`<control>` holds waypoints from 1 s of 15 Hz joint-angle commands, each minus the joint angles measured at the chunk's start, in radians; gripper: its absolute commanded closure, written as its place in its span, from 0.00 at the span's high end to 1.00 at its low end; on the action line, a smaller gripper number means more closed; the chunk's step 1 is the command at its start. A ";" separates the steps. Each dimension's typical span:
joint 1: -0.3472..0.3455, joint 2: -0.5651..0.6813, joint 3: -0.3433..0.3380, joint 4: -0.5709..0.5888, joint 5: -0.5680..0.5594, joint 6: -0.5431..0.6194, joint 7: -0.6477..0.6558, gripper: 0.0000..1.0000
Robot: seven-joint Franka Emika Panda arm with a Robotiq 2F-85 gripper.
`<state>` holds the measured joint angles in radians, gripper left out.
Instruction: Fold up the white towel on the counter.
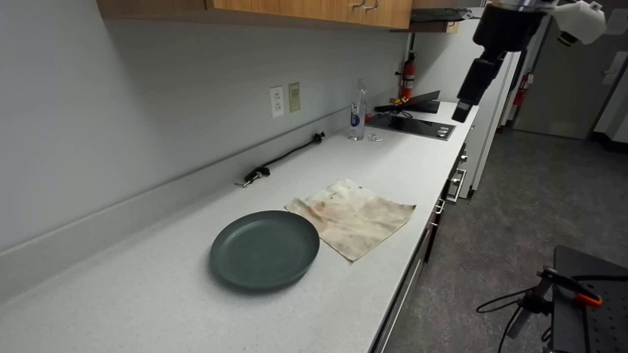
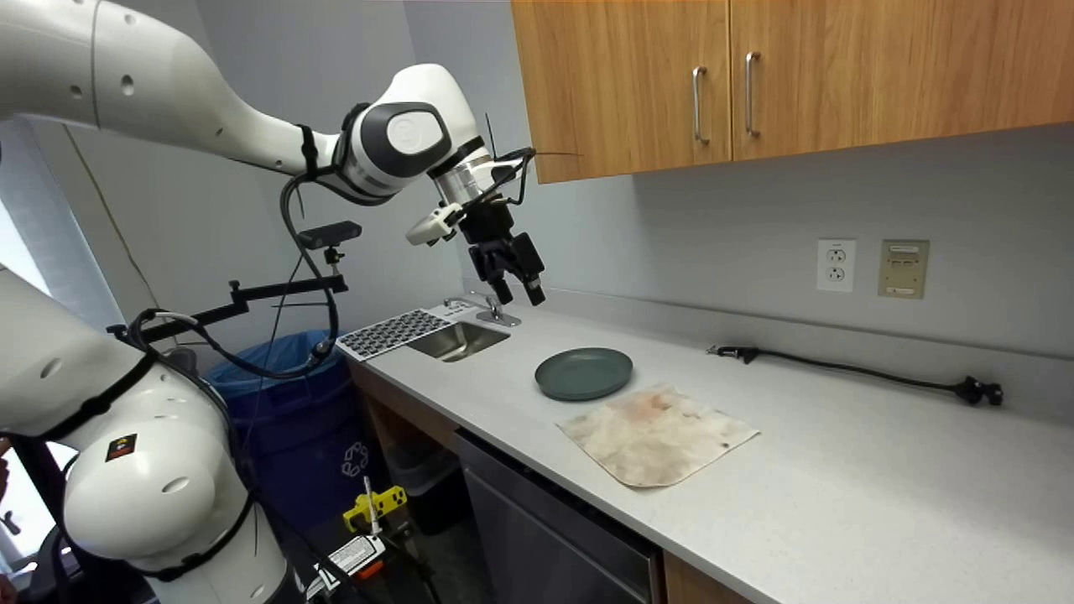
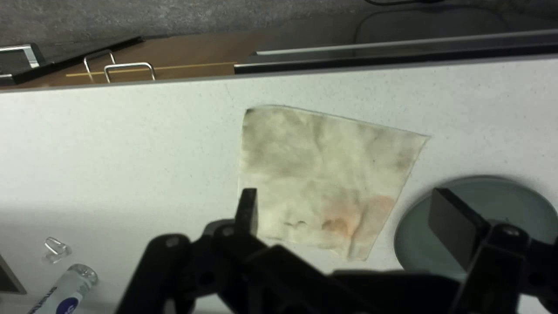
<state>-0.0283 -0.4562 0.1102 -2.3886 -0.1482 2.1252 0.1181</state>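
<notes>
The white towel, stained brown and pinkish, lies spread flat on the counter. It shows in both exterior views (image 1: pixel 353 215) (image 2: pixel 659 436) and in the wrist view (image 3: pixel 322 161). One edge has a small crease near the pinkish stain. My gripper is open and empty, high above the counter (image 1: pixel 147 304), in both exterior views (image 1: pixel 461 113) (image 2: pixel 520 294). In the wrist view the gripper's fingers (image 3: pixel 344 205) are wide apart. One finger overlaps the towel's edge in that picture and the other overlaps the plate. Neither finger touches the towel.
A dark green plate (image 1: pixel 265 250) sits close beside the towel. A black flexible mount (image 2: pixel 856 367) lies along the wall. A clear bottle (image 1: pixel 358 117) and a cooktop (image 1: pixel 412 125) stand farther along; a sink (image 2: pixel 457 340) is at the opposite end. Wooden cabinets (image 2: pixel 621 84) hang above.
</notes>
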 commanded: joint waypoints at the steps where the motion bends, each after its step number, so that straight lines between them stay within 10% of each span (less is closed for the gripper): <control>1: -0.007 0.248 0.040 0.247 0.001 -0.024 0.075 1.00; 5: 0.030 0.454 0.039 0.468 -0.027 -0.111 0.146 1.00; 6: 0.036 0.334 0.017 0.323 -0.013 -0.038 0.111 1.00; 15: 0.039 0.471 -0.013 0.426 -0.017 -0.083 0.143 1.00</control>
<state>-0.0010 -0.0004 0.1362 -1.9504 -0.1586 2.0479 0.2414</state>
